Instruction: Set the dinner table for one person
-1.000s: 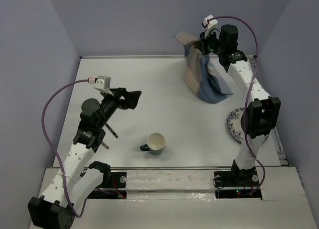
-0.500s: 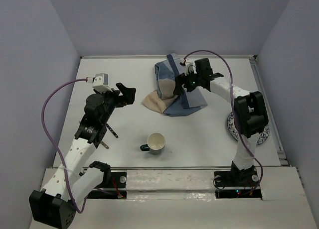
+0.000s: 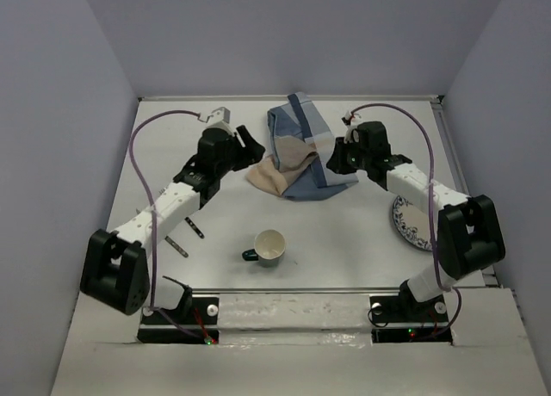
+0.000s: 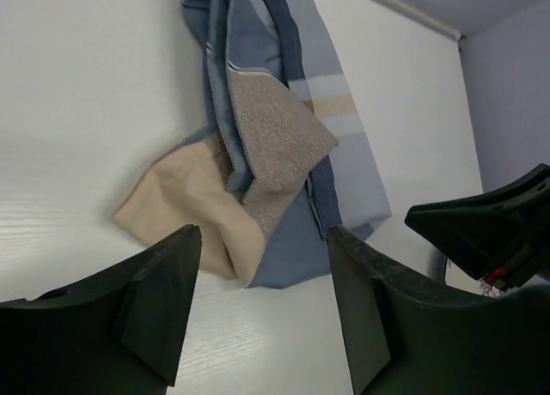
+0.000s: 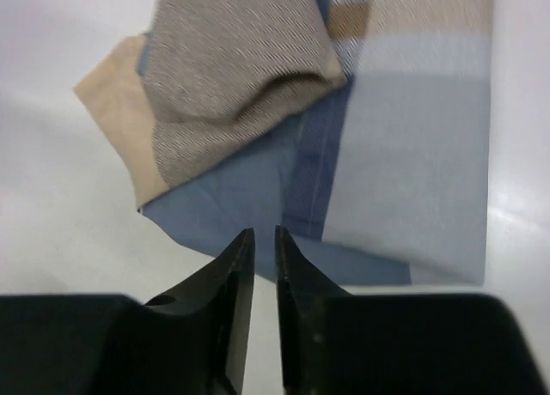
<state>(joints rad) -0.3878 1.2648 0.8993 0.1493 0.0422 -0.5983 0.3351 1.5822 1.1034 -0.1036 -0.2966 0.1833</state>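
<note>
At far centre of the desk (image 3: 344, 232), the patchwork placemat (image 3: 301, 159) now lies dropped and crumpled. Right end effector (image 5: 263, 236), nearly closed, grips nothing; left end effector (image 4: 262, 249) is still moving, partly open, empty. Flattening judged outstanding.

This is a robot test lab: a white table (image 3: 344, 241) boxed in by bare lavender walls (image 3: 52, 112). Two arms (image 3: 164, 211) are bolted to a rail (image 3: 293, 298) at its near edge, trailing purple cables (image 3: 132, 155).

White-shelled left arm (image 3: 164, 208) and right arm (image 3: 413, 181) carry black joints; a thin purple cable (image 3: 392, 106) loops behind each jaw pair. Left gripper (image 4: 262, 233) and right gripper (image 5: 265, 232) have matte black wedge fingers.
</note>
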